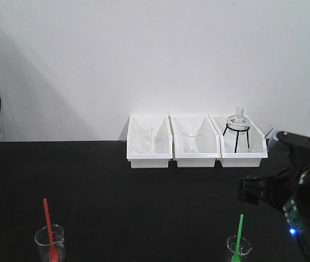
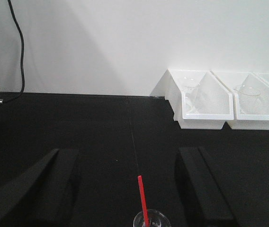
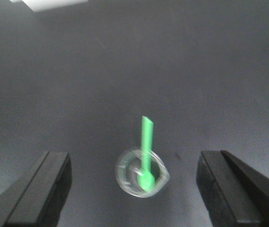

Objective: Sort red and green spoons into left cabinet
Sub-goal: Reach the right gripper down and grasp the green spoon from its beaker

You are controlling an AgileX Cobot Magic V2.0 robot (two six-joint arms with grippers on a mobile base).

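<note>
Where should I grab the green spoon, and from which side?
Probably best to grip the green spoon by its upper handle, coming down from above. Its bowl sits inside the beaker, and only the thin handle sticks up clear of the rim, leaning slightly.

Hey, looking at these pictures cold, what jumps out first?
Two bright spoons against the black table: a red spoon standing in a small glass cup at front left, a green spoon in another cup at front right. Behind them, three white bins holding glassware line the wall.
</note>
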